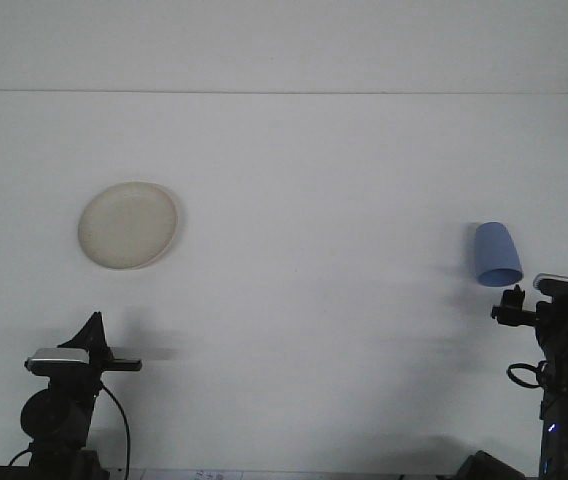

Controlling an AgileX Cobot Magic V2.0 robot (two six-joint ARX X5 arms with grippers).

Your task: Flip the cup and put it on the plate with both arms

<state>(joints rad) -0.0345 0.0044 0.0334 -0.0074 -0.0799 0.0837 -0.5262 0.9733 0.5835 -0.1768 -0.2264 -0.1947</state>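
While tapered, blue cup (497, 255) lies tipped.

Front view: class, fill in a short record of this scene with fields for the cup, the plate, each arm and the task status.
Cup: blue cup, lying on its side on the right of the table, open end toward the camera
Plate: cream plate, left side of the table, nothing on it
Left gripper: low at the near left, below the plate, touching nothing
Right gripper: just below the cup, not visibly touching it
Task status: cup not yet grasped or flipped
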